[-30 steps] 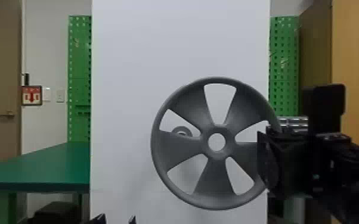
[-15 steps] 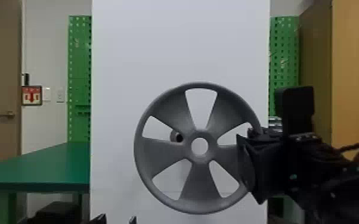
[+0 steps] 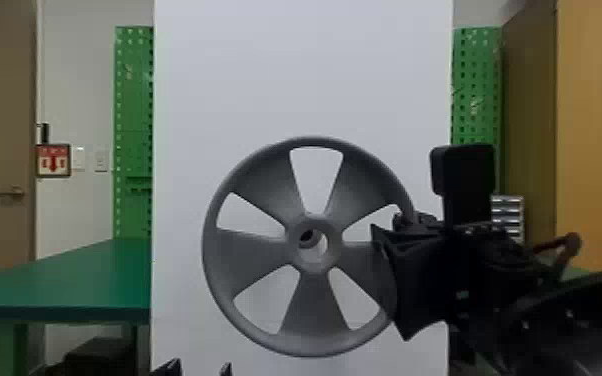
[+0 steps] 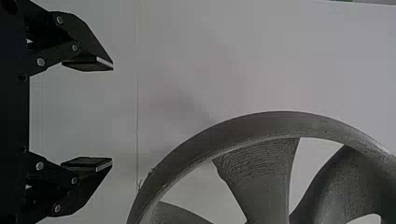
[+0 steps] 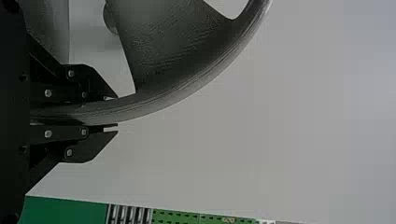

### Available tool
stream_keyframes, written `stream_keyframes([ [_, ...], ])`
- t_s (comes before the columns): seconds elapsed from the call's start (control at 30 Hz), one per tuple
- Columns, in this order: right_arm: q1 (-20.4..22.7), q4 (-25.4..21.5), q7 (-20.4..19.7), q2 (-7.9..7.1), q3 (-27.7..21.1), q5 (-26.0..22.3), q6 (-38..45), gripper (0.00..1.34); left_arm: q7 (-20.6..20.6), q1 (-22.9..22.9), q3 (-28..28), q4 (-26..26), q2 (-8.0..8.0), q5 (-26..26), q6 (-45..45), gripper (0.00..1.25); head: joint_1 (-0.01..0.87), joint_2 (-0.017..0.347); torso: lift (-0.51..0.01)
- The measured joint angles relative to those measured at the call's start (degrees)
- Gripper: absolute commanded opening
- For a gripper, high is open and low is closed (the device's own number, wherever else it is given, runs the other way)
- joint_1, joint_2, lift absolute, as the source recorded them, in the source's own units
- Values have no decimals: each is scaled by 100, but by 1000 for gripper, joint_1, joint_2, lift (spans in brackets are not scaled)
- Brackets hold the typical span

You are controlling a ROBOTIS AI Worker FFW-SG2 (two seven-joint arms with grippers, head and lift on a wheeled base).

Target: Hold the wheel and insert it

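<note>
In the head view my right gripper [image 3: 390,270] is at the right rim of the grey five-spoke wheel [image 3: 310,315], which stands upright facing the camera before the white panel [image 3: 295,65]. Through the hub hole shows part of a round peg [image 3: 308,237] on the panel. The right wrist view has the right gripper [image 5: 112,114] shut on the rim of the wheel [image 5: 173,93]. Low in the head view are the fingertips of my left gripper [image 3: 197,371]. In the left wrist view the left gripper [image 4: 112,114] stands open, apart from the wheel [image 4: 261,126], with nothing between its fingers.
A green table [image 3: 80,280] stands to the left behind the panel. Green pegboards [image 3: 132,100] flank the panel, and a wooden cabinet [image 3: 600,125] is at the far right. A small drawer unit [image 3: 507,215] shows behind the right arm.
The right arm has carried the wheel left. The peg, earlier seen through a spoke opening, now shows through the hub. The left gripper stays put.
</note>
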Motion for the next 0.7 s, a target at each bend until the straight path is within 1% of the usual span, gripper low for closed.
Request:
stream_keyframes([
  [0.27,-63,84,-257,0,132,-170,-121,259,0,-8,-14,0,0,-6,13,732,5,75,-482],
  [0.7,-174,210,-326,0,177,-259,-176,259,0,-23,-30,0,0,-17,20,732,5,75,-482],
])
